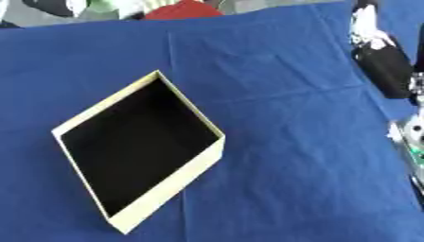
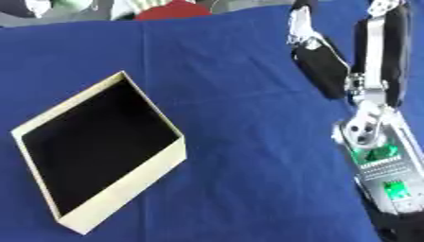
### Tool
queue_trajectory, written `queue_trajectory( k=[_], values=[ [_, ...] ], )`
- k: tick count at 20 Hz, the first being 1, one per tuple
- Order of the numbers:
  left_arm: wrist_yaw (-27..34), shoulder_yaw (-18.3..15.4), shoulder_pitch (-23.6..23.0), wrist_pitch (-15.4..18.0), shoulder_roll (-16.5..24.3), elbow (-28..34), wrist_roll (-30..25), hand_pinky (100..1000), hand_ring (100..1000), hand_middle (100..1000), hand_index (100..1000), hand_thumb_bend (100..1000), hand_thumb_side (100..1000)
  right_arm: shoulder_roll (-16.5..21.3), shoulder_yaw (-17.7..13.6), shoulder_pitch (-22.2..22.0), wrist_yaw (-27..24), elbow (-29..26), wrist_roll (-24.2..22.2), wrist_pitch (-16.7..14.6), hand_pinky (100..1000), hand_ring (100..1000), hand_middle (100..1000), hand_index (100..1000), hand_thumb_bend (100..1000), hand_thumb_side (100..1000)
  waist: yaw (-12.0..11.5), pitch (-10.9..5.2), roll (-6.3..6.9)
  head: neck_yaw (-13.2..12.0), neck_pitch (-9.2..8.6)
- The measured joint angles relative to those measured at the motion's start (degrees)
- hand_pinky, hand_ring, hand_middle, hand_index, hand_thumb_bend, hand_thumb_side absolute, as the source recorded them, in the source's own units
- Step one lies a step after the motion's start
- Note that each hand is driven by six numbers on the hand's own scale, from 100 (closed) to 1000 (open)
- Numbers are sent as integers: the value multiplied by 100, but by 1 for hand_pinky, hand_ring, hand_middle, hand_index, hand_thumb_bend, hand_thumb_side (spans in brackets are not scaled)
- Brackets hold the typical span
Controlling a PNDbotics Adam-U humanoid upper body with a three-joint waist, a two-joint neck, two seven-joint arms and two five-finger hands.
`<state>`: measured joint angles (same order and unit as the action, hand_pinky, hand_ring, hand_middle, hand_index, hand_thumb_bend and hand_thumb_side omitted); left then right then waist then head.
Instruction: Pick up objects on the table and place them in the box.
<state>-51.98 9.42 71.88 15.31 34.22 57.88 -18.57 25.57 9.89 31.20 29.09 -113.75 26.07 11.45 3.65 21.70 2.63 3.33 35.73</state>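
Note:
The box (image 1: 171,182) is cream cardboard with a black inside and lies open and askew on the left half of the blue cloth (image 1: 290,142). I see nothing inside it. My right arm (image 2: 377,160) comes in from the right, its casing showing green circuitry. Its black and silver right hand (image 2: 321,64) hangs over the cloth's far right part, well away from the box. Something pale shows at the hand's top, and I cannot make out what it is. No loose object shows on the cloth. My left hand is partly in sight at the top left edge.
Beyond the cloth's far edge lie a red shape (image 1: 184,10) and some pale and green clutter (image 1: 99,7). Between the box and my right arm is bare blue cloth.

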Motion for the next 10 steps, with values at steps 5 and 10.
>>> queue_trajectory(
  k=[5, 10],
  values=[
    [1132, 365, -625, -265, 513, 1077, -43, 337, 476, 513, 628, 100, 227, 0, -2, 0, 14, 0, -4, -11, 937, 760, 743, 881, 100, 543, -13, -12, 2, 41, 1],
    [1977, 649, -1122, -687, 809, 2010, -6, 335, 470, 511, 635, 100, 244, -1, -2, 4, 15, 0, -4, -14, 937, 760, 742, 881, 100, 543, -6, -12, -27, 43, 0]
  ],
)
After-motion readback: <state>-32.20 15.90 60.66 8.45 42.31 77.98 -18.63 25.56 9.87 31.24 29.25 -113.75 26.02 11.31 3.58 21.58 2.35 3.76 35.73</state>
